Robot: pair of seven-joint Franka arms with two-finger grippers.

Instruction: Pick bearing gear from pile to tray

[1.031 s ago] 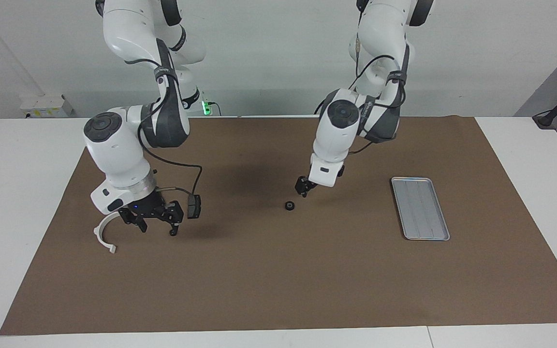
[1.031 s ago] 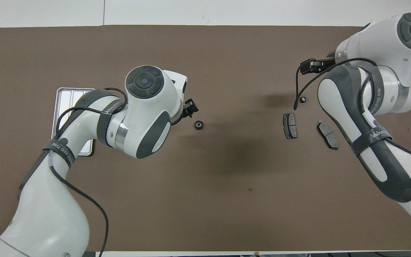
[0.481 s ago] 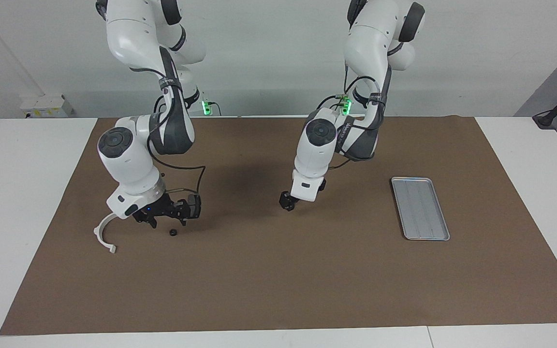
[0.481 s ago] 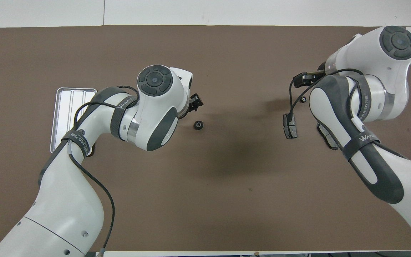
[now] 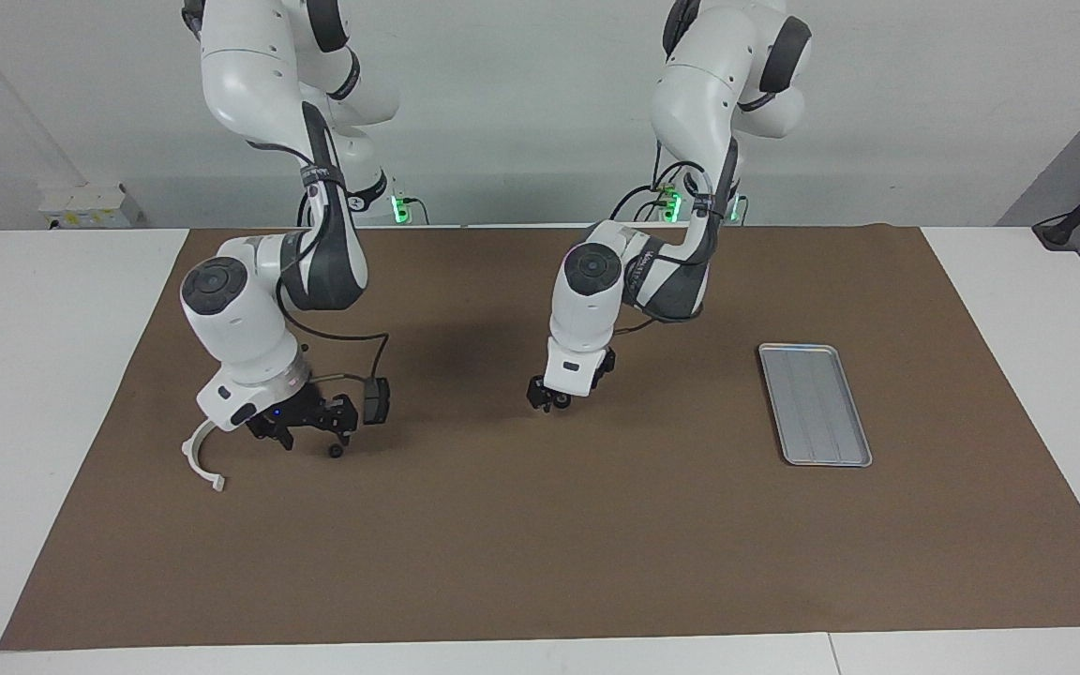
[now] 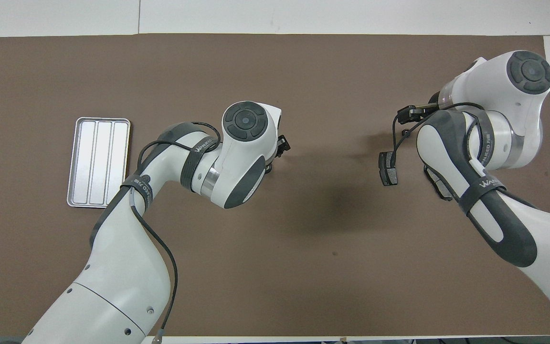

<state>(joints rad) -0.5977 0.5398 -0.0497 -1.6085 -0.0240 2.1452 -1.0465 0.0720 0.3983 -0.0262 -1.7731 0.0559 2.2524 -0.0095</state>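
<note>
Left gripper low on the mat, right gripper over the pile

The left gripper (image 5: 547, 401) is down at the brown mat (image 5: 540, 544) on the surface, well apart from the tray (image 5: 817, 403) toward the right arm's end. It is released. Much farther from the tray that way, the right gripper (image 5: 308, 441) hangs released, holding nothing, just above a black piece (image 5: 336, 451) and beside the white bracket (image 5: 198, 459). Two pads (image 6: 388, 169) lie near it. Each arm's black strap (image 6: 487, 184) bears white lettering starting "WAN"; the rest is unclear.
</note>
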